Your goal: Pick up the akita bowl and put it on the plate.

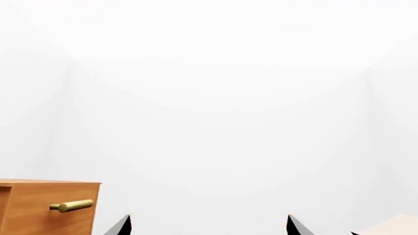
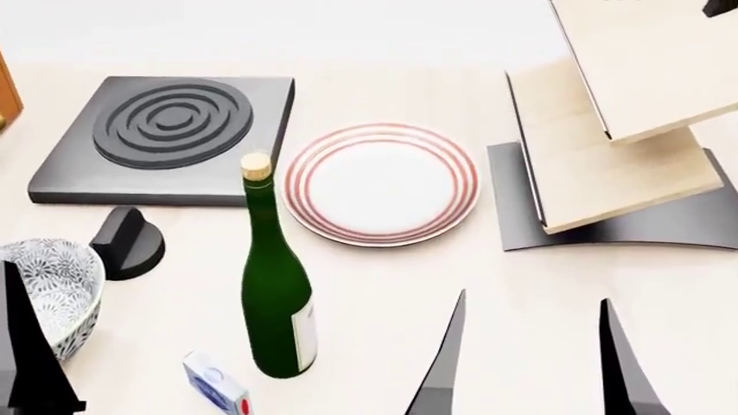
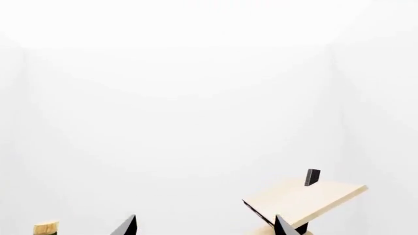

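The akita bowl (image 2: 58, 281), white with a dense grey-black floral pattern, stands on the table at the near left of the head view. The plate (image 2: 381, 183), white with thin red rings, lies flat near the table's middle, well to the bowl's right and farther back. One dark finger (image 2: 29, 346) of my left gripper rises just in front of the bowl, overlapping its near side. The left gripper (image 1: 209, 221) is open and holds nothing. My right gripper (image 2: 531, 363) is open too, near the front edge, right of the bottle and in front of the plate.
A tall green bottle (image 2: 276, 294) stands between bowl and plate. Behind the bowl are a black knob (image 2: 127, 242) and a grey square burner (image 2: 168, 130). A small blue-white box (image 2: 217, 385) lies near the bottle's base. A tilted wooden rack (image 2: 623, 130) fills the right. A wooden cabinet (image 1: 46, 205) is at far left.
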{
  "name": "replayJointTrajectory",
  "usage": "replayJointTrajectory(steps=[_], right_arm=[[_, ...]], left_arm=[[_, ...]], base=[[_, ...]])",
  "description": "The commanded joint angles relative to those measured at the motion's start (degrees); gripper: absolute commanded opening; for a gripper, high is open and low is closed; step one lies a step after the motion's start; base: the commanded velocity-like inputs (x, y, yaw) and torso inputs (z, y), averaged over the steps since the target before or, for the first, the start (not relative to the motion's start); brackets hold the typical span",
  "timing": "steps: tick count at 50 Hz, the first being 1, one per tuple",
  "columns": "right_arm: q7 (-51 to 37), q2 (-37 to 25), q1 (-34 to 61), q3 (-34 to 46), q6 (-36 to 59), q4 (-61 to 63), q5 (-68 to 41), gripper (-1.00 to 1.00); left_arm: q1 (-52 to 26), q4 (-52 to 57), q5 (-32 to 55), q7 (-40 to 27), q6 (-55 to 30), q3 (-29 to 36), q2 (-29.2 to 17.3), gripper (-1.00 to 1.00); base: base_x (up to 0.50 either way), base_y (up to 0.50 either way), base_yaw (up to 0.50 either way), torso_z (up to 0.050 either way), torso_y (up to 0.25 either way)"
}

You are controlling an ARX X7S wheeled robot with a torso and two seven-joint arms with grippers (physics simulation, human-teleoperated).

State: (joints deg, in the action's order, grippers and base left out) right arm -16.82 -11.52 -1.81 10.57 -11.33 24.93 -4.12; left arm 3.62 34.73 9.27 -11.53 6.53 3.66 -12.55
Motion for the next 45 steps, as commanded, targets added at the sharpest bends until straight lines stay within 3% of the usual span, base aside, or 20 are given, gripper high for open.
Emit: replayJointTrajectory(steps=[1, 45], right_arm=[[-0.2, -0.5, 0.4, 0.4, 0.3, 0.1, -0.6, 1.0], [-0.8, -1.9, 0.2, 2.3, -1.2, -0.8, -0.9, 1.0]], left_arm=[[-0.4, -0.2, 0.1, -0.5, -0.2, 0.3, -0.4, 1.0], [-0.2, -0.4, 0.4, -2.0, 1.0, 0.9, -1.7, 1.0]], base=[[0.16, 0.0, 0.0, 0.0, 0.0], [0.18, 0.0, 0.0, 0.0, 0.0]])
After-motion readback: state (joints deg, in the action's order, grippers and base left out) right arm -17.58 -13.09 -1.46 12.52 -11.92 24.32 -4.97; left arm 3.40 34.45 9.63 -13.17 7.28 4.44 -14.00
